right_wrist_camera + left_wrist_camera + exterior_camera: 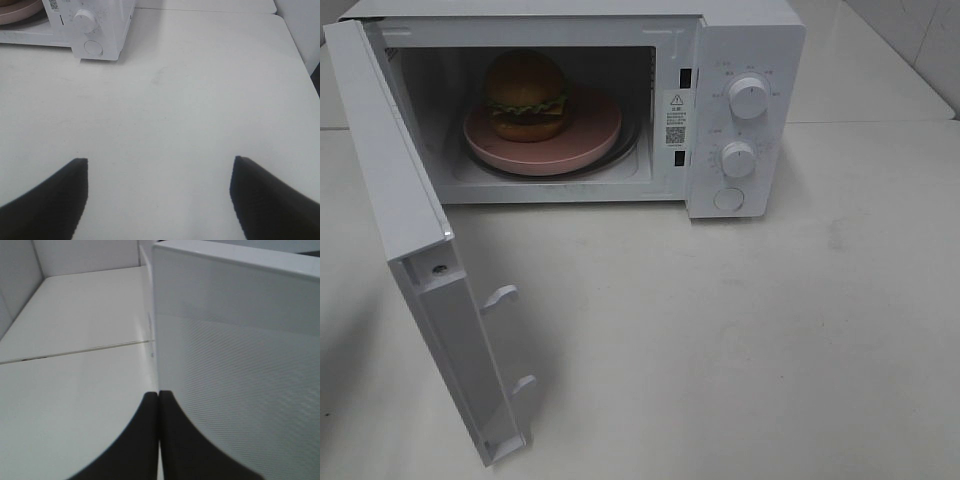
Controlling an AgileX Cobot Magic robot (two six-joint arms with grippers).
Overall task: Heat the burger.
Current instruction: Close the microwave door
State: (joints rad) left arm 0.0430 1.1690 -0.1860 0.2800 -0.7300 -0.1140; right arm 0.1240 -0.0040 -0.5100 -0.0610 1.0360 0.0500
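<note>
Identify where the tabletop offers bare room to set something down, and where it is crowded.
Free: the white tabletop in front of the white microwave, right of its open door. Crowded: the cavity, filled by the salmon-pink round plate carrying the domed orange-tan burger.

Setting: staged kitchen test bench, lab-type, indicated by a lone white microwave (745,110) at upper centre of the high view with its door (410,200) swung open toward lower left, standing on a bare white surface (740,340) of seamed panels, with pale wall panels (920,35) at upper right.
</note>
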